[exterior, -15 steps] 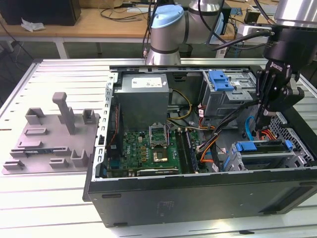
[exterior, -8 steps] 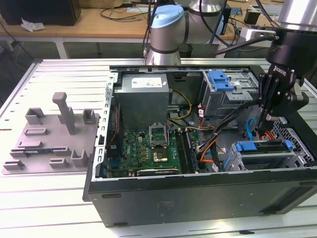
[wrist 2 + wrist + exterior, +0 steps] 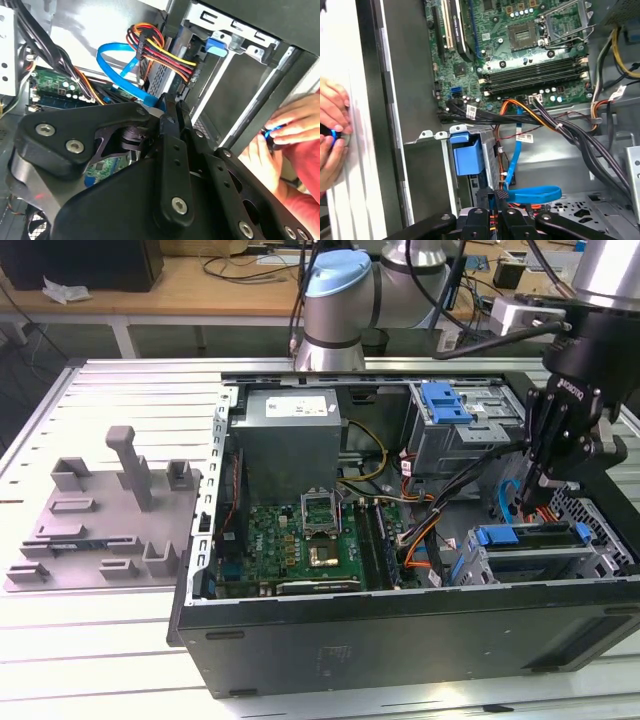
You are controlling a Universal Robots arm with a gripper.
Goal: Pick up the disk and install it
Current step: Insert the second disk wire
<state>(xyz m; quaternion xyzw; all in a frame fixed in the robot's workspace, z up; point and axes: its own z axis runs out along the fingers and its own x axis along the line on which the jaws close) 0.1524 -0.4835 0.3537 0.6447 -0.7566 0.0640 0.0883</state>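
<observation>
A grey metal surface (image 3: 120, 640) holds an open computer case (image 3: 400, 640). The gripper (image 3: 527, 502) hangs inside it, jaws together. Just below, the disk (image 3: 497, 536) sits in the drive cage (image 3: 560, 565), blue end showing.

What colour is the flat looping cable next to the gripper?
The flat cable is bright blue, clearest in the first wrist view, just above the gripper.
</observation>
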